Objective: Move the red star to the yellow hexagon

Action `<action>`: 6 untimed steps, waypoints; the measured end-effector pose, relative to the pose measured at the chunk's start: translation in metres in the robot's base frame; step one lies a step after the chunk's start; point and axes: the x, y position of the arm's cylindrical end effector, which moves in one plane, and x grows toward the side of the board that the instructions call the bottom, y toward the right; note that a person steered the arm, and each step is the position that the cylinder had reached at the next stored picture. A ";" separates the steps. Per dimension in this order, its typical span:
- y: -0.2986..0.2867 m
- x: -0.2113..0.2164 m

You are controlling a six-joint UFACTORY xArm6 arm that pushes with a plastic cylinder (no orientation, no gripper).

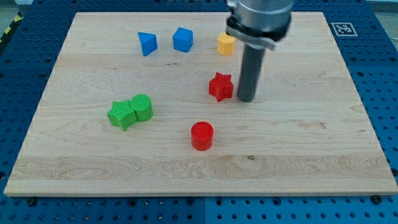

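Note:
The red star [220,86] lies near the middle of the wooden board. The yellow hexagon [226,44] sits above it toward the view's top, partly hidden by the arm's body. My tip [246,99] rests on the board just to the right of the red star, close to it with a small gap. The rod rises from there to the arm's grey body at the view's top.
A red cylinder [201,135] lies below the star. A green star [121,114] and a green cylinder [142,107] touch each other at the left. Two blue blocks [147,43] [183,39] lie at the top left. The board [311,155] ends on a blue pegboard.

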 end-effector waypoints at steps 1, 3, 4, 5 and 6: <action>-0.008 0.021; -0.057 -0.001; -0.052 -0.017; -0.052 -0.040; -0.052 -0.048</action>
